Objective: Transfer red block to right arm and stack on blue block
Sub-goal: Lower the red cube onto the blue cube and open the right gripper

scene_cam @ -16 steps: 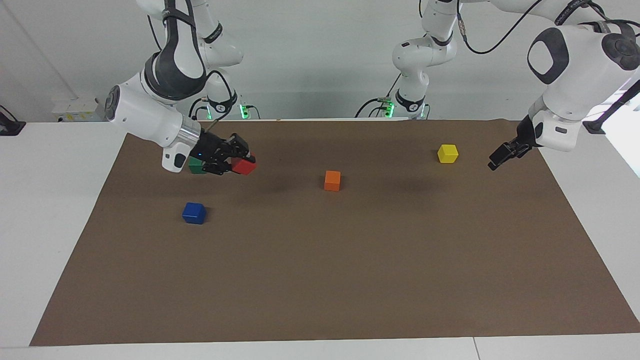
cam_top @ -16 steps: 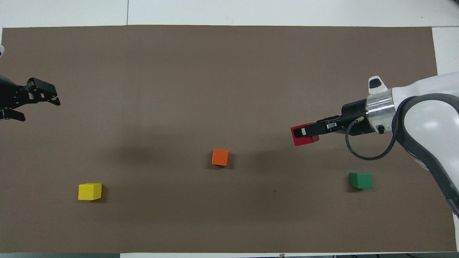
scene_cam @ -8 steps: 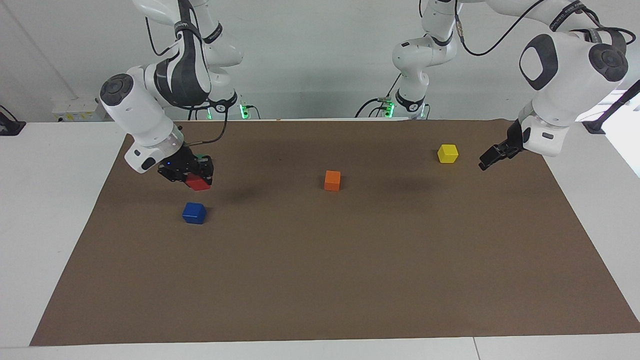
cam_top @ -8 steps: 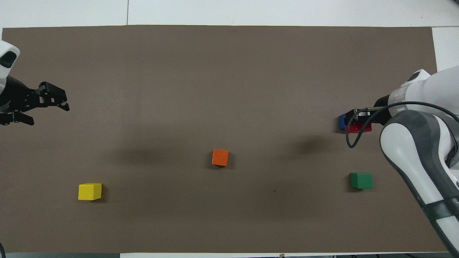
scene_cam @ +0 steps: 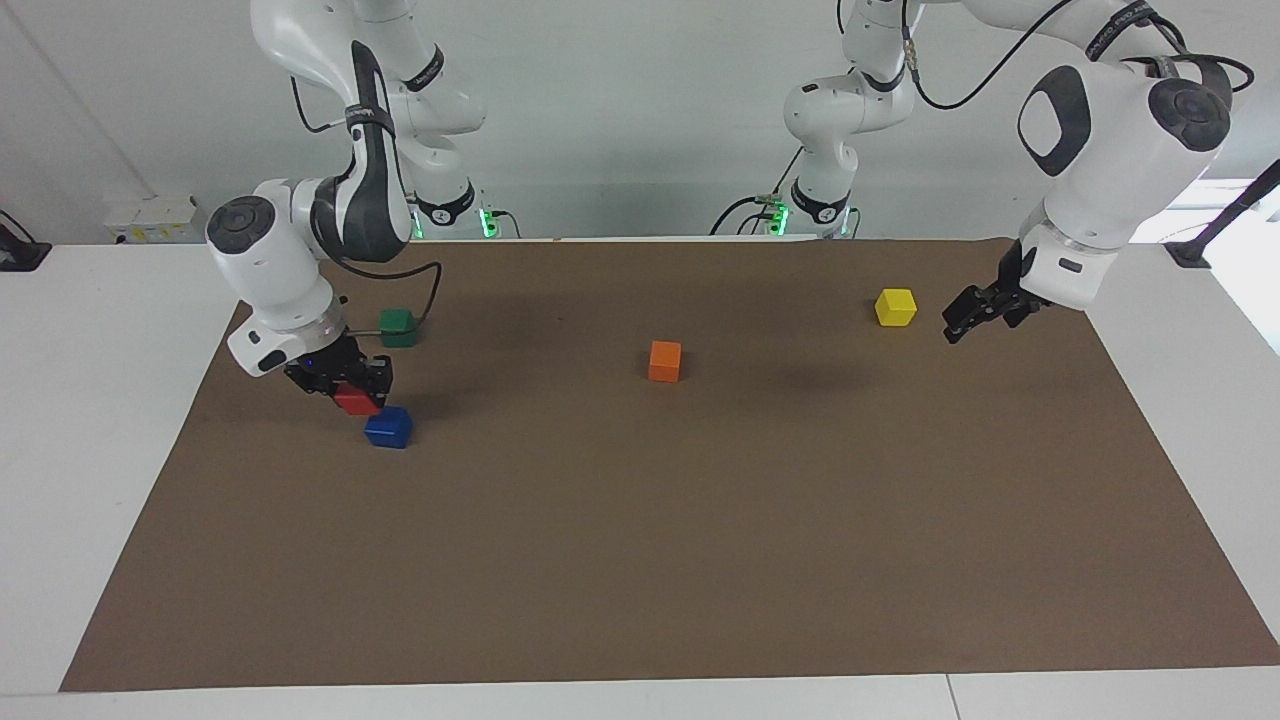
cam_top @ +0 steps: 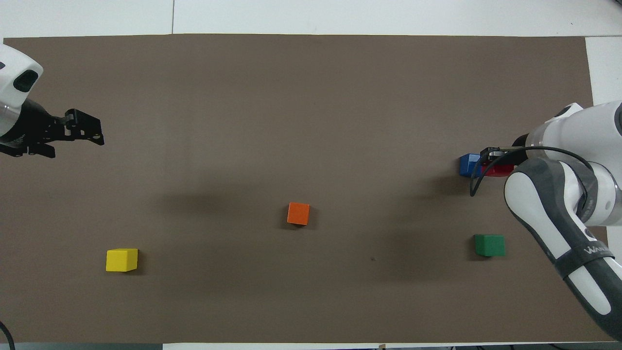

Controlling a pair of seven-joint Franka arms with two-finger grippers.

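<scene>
My right gripper (scene_cam: 350, 392) is shut on the red block (scene_cam: 358, 402) and holds it low over the mat. The red block hangs just beside the blue block (scene_cam: 388, 427), on the side toward the right arm's end of the table, about level with the blue block's top. In the overhead view the red block (cam_top: 497, 169) shows next to the blue block (cam_top: 469, 165), partly under the right gripper (cam_top: 492, 158). My left gripper (scene_cam: 975, 325) is open and empty over the mat beside the yellow block (scene_cam: 895, 307); it also shows in the overhead view (cam_top: 77, 147).
A green block (scene_cam: 397, 327) lies nearer to the robots than the blue block. An orange block (scene_cam: 665, 361) lies mid-table. The brown mat (scene_cam: 640, 560) covers the table.
My right gripper has swung toward the right arm's end and come down with the red block, from beside the green block to right beside the blue block. The left gripper has drifted slightly toward the yellow block.
</scene>
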